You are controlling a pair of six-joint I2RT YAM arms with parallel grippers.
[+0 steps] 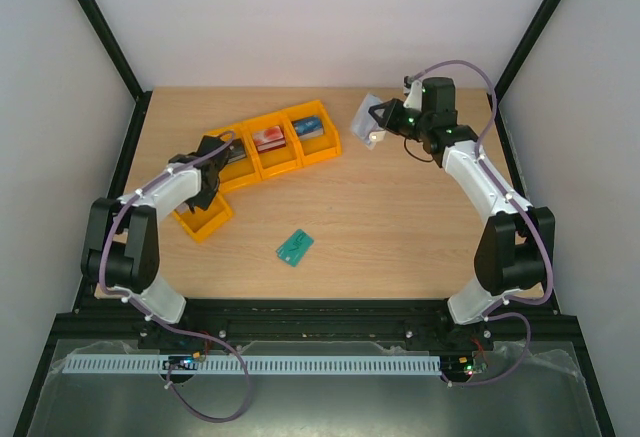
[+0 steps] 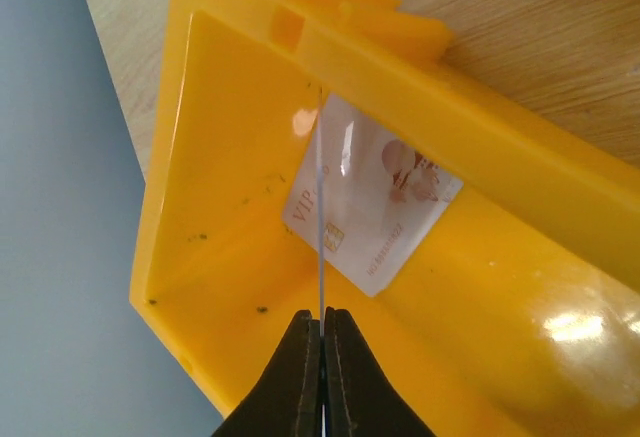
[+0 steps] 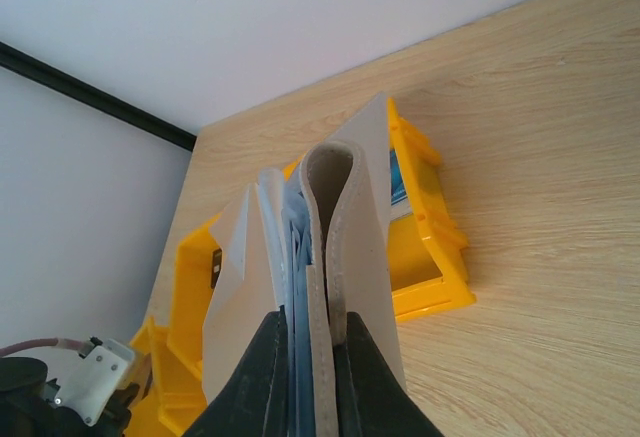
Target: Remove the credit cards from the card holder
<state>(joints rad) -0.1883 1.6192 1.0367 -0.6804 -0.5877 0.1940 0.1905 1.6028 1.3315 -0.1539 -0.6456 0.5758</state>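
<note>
**Yellow bin waits beneath a pinched card**

Left gripper (image 2: 322, 322), jaws clenched on a thin card (image 2: 320, 227) seen edge-on, hangs over the yellow bin (image 2: 230, 287) at the left of the table (image 1: 400, 227). The card's long axis runs straight out from the fingertips toward the bin's inside, where a pale card (image 2: 375, 202) already lies. A drop would likely depend on that card-over-bin line.

Far right and well apart, the right gripper (image 3: 318, 332) is clamped on the beige card holder (image 3: 335, 217). It is raised off the table with its fold pointing away from the fingers.

A green card (image 1: 295, 247) lies near the middle. The held card's face and colour cannot be told, nor how many cards remain in the holder.
</note>
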